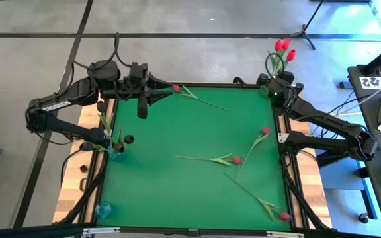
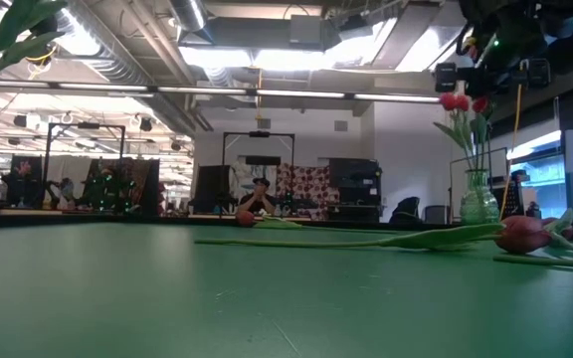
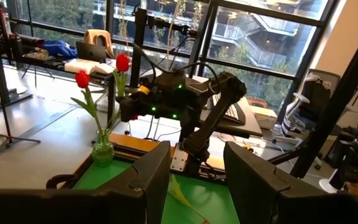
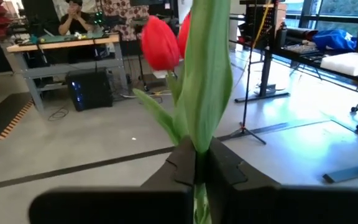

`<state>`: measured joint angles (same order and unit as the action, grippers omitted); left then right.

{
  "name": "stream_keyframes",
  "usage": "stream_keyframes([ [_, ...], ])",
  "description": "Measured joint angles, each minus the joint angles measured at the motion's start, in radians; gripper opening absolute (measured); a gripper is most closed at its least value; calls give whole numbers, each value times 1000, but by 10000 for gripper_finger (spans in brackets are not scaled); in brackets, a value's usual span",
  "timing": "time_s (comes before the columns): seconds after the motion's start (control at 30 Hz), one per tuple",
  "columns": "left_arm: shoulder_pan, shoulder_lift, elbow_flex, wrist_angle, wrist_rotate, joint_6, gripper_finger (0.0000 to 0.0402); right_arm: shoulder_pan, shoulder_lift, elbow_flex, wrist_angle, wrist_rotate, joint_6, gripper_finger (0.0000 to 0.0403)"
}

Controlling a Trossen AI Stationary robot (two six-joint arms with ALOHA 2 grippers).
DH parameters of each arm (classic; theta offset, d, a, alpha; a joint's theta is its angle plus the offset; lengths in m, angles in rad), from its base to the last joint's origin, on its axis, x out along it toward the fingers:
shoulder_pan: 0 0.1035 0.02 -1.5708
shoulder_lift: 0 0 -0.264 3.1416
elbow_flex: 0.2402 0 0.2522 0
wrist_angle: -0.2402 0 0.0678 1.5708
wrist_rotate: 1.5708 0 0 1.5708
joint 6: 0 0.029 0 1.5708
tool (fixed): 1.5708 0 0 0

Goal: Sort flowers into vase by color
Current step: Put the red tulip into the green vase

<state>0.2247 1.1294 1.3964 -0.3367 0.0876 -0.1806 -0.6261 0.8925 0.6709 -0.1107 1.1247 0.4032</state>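
Red tulips stand in a clear glass vase at the table's far right corner. My right gripper is beside them, shut on one tulip. My left gripper hangs open and level at the far left, above the table. Its fingers point at a tulip lying flat on the green mat. Three more tulips lie flat on the mat's right half. A blue vase with dark flowers stands at the left edge. My right gripper pinches the red tulip's green leaf and stem between its two shut fingers, well below the head. The fingers come in about level and lie across the stem. The tulip stands upright, and in the left wrist view its stem runs down into the clear vase.
A small blue vase stands at the near left corner, on the mat. Black frame rails edge the mat. Bare mat lies at the middle and near left. A person sits far behind the table.
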Motion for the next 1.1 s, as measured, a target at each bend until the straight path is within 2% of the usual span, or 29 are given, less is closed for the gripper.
stream_keyframes([
  [0.3, -12, 0, 0, -1, -9, 0, 147, -112, 41, 0, -54, -145, 90, 18],
  [0.63, -12, 0, 0, -7, -46, 8, 147, -111, 19, 3, -80, -239, 107, 19],
  [0.8, -12, 0, 0, -7, -46, 9, 147, -69, 13, 28, -97, -238, 113, 15],
  [1.1, -12, 0, 0, -7, -46, 9, 147, -68, 13, 126, -309, -225, 144, 13],
])
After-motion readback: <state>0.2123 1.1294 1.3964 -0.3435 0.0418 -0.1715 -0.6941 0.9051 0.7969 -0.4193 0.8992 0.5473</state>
